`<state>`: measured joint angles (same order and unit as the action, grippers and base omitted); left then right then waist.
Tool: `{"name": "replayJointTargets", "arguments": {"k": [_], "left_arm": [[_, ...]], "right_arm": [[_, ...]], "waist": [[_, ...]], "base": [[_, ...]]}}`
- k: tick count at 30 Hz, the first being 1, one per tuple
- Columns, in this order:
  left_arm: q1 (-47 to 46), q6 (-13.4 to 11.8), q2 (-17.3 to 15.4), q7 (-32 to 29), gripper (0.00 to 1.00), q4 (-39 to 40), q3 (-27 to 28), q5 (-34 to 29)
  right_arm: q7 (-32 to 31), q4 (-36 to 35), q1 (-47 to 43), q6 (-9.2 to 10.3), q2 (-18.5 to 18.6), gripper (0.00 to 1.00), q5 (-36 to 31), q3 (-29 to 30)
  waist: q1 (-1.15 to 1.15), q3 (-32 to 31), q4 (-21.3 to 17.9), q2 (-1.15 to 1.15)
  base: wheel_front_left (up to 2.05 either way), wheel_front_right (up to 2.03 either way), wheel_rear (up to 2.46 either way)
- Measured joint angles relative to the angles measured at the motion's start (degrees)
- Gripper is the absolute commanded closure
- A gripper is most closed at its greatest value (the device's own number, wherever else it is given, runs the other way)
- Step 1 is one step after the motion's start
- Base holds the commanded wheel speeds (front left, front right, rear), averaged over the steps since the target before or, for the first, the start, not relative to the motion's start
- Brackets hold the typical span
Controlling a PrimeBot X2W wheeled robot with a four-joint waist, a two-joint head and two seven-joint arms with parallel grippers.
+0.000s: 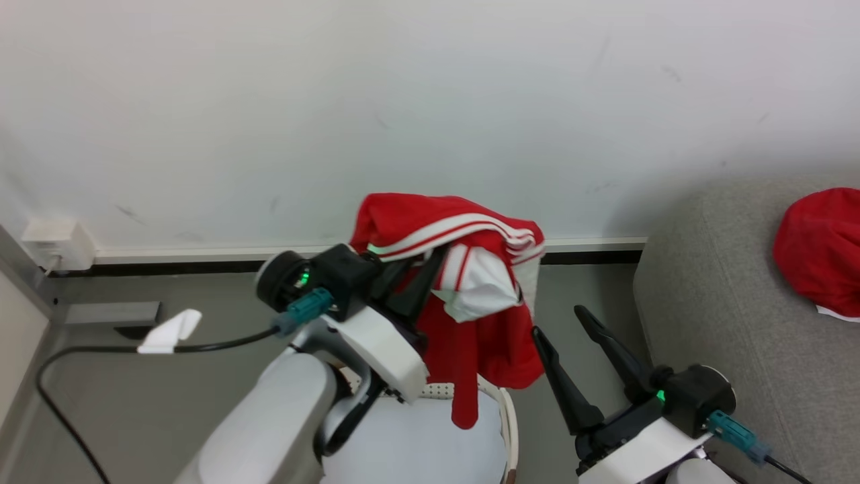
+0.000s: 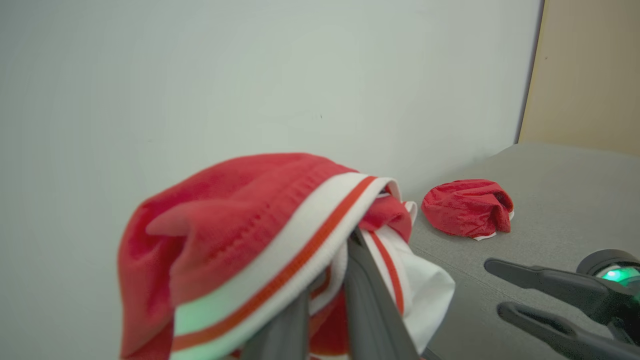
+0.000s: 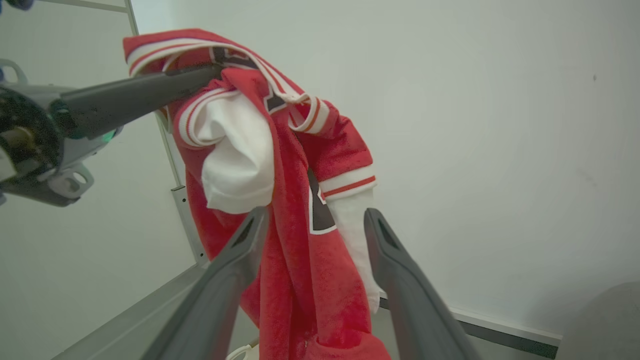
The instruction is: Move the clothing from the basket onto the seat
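Left gripper (image 1: 413, 279): clamped shut on the red garment (image 1: 470, 269) at its striped trim, so you're holding it over the basket (image 1: 508, 417) with its tail dangling by the rim.
Right gripper (image 1: 560, 323): spread wide and empty, just right of the basket.
Handling: light and limp. Expect it to swing and snag, so pinch bunched trim rather than a single layer.
Seat (image 1: 725, 302): right of the basket, with another red piece (image 1: 816, 249) lying on it.

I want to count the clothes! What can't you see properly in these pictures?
Basket: head view, cut by the bottom edge and partly covered by the left arm and the hanging red garment; contents unclear.
Garment's print: right wrist view, folds hide it.
Left end effector tips: left wrist view, buried in cloth.
Second red garment on the seat: head view, cut by the right edge.
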<state>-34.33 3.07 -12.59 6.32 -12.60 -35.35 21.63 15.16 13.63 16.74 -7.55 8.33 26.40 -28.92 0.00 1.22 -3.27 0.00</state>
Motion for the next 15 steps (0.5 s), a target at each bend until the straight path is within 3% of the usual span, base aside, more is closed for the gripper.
{"name": "replayJointTargets", "arguments": {"k": [15], "left_arm": [[0.1,1.5,4.0,-0.7,1.00,0.1,-5.9,-0.1]], "right_arm": [[0.0,15.7,8.2,0.00,-1.3,0.00,0.5,-6.1]], "waist": [[0.00,-0.6,5.2,0.00]], "base": [[0.00,0.00,0.00]]}}
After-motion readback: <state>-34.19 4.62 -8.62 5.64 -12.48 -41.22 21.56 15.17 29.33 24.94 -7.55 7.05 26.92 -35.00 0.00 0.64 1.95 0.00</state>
